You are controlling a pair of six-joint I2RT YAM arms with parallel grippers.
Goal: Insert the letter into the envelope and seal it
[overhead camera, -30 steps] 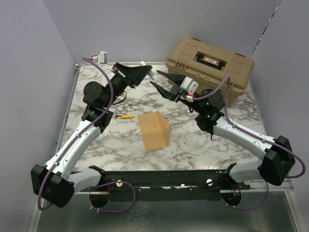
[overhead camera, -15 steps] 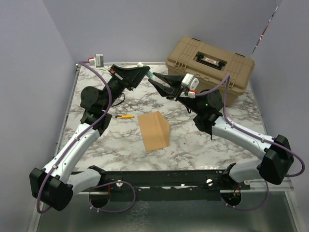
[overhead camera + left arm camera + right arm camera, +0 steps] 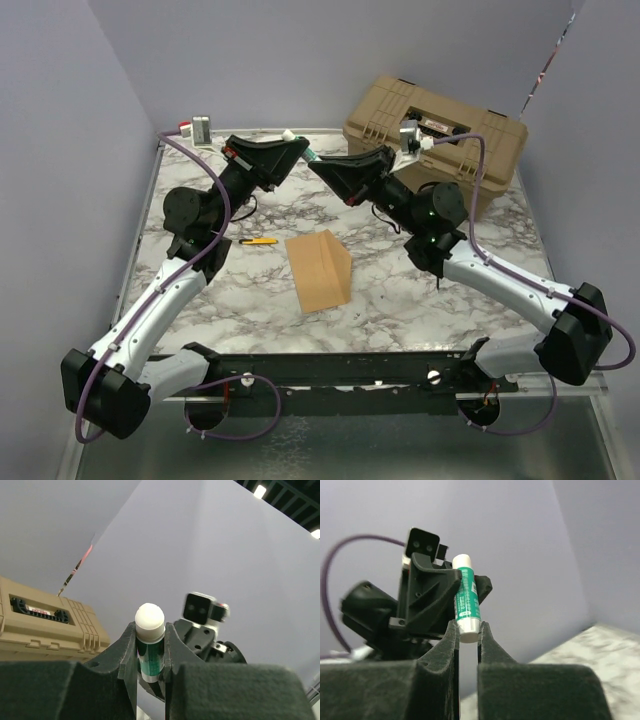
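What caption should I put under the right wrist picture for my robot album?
Right gripper pinches the white end of a green glue stick that the left gripper holds.

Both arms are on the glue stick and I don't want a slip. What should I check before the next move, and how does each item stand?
1. Left fingers clamp the glue stick: ok.
2. Right fingers grip its white end: ok.
3. Cap off: not yet.
4. Envelope lies apart from both arms, flap raised: ok.
5. Letter inside the envelope: cannot tell, no letter in view.
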